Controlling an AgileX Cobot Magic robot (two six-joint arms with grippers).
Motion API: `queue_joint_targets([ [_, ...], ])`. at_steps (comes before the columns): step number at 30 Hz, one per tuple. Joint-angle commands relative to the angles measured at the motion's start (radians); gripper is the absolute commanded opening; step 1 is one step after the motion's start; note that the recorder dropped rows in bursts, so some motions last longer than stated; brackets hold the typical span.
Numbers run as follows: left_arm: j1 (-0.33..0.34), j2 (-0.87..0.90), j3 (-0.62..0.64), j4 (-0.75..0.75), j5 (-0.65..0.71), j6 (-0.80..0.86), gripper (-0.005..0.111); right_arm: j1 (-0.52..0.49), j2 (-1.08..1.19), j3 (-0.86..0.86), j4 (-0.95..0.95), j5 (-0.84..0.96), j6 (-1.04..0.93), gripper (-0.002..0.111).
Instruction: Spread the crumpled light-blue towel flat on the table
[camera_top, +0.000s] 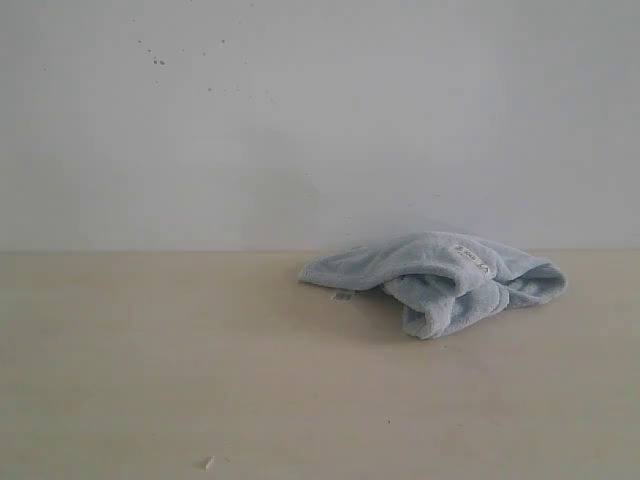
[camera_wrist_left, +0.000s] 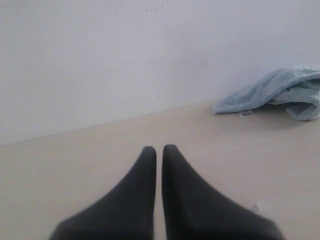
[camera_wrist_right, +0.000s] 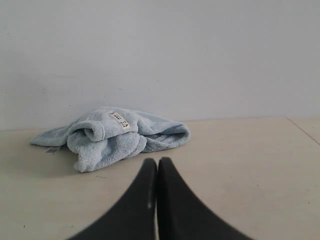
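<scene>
Since the crumpled pale-blue terry towel (camera_top: 440, 282) sits bunched w/ folds tucked under each other and its corners hidden, the main risk imo is a pinch catching two layers at once, which would drag the whole wad across the smooth beige table (camera_top: 150, 380) instead of opening it. It also lies close to the white wall (camera_top: 300, 120), so a pull that way could ride cloth up it. Right pincer (camera_wrist_right: 157, 162): black fingers pressed together, holding nothing, towel farther ahead of its tips and off to the left, well apart. Left pincer (camera_wrist_left: 159, 150): closed bar a hairline gap, also empty, towel well apart, ahead and off toward the right arm's side.
</scene>
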Motion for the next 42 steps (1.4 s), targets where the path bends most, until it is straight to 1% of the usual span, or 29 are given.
queue_joint_targets([
  [1, -0.004, -0.003, 0.004, 0.001, -0.009, 0.004, 0.004, 0.002, -0.005, 0.000, -0.006, -0.001, -0.002, 0.000],
  [33, -0.004, -0.003, 0.004, -0.001, -0.013, -0.001, 0.004, 0.002, -0.005, 0.000, 0.000, -0.030, -0.002, 0.000],
  [35, -0.004, -0.003, 0.004, -0.055, -0.017, -0.060, 0.004, 0.002, -0.005, 0.000, 0.000, -0.030, -0.002, 0.000],
  [39, -0.004, -0.003, 0.004, -0.336, -0.092, -0.280, 0.004, 0.002, -0.005, 0.000, 0.000, -0.030, -0.002, 0.000],
  [42, -0.004, -0.003, 0.004, -0.409, -0.148, -0.324, 0.004, 0.002, -0.005, 0.000, 0.000, -0.030, -0.002, 0.000],
])
